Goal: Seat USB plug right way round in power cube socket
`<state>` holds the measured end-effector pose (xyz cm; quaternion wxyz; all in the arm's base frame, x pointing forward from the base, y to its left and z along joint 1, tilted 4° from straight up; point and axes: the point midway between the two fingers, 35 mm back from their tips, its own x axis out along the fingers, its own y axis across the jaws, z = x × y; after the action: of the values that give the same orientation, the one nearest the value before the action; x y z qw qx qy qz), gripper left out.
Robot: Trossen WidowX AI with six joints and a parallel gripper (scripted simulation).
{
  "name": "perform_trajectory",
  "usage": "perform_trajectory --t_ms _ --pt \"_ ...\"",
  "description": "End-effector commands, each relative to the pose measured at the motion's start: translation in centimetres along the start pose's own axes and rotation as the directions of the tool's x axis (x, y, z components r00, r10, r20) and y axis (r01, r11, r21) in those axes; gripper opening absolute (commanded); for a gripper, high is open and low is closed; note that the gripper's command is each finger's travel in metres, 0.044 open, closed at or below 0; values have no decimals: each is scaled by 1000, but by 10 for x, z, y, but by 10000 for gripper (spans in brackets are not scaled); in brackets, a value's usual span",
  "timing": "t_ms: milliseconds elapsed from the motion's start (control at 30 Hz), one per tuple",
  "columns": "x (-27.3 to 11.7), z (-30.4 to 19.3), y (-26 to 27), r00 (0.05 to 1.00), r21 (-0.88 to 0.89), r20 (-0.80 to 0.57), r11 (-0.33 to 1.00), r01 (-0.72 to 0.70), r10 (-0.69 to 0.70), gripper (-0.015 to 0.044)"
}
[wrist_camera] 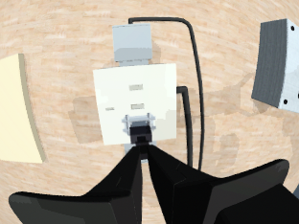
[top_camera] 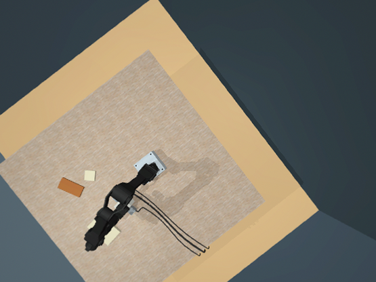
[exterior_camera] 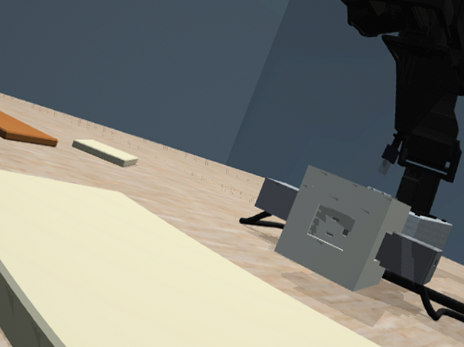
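My gripper (exterior_camera: 397, 137) (wrist_camera: 143, 151) is shut on the dark-bodied USB plug (exterior_camera: 390, 153) (wrist_camera: 140, 133). The plug's light metal tip (exterior_camera: 383, 166) points down, slightly tilted, with a visible gap above the power cube (exterior_camera: 294, 236) (wrist_camera: 163, 100). The USB socket (exterior_camera: 378, 191), a small raised bracket on the cube's top, lies below the plug. In the wrist view the plug partly covers that socket. Its inner tongue and which way round the plug faces are too small to tell. The cube stands upright.
Grey plugs (exterior_camera: 277, 199) (exterior_camera: 408, 258) (wrist_camera: 132, 43) stick out of the cube's sides, with black cables (top_camera: 173, 225) (wrist_camera: 197, 72) running off. A pale board (top_camera: 111, 236) (exterior_camera: 166, 277) (wrist_camera: 16, 115), a small pale block (top_camera: 89, 175) (exterior_camera: 103, 152) and an orange block (top_camera: 70, 187) (exterior_camera: 10, 124) lie nearby. The base plate (top_camera: 144, 163) (wrist_camera: 270, 62) is behind.
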<state>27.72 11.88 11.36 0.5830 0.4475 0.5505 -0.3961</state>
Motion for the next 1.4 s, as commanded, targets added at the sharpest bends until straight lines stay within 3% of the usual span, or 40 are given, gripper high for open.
perform_trajectory --t_ms 0,1367 --pt "2 -1 0 1000 -3 -6 1000 3 -3 0" --pt "7 -3 0 999 0 -37 1000 3 -3 0"
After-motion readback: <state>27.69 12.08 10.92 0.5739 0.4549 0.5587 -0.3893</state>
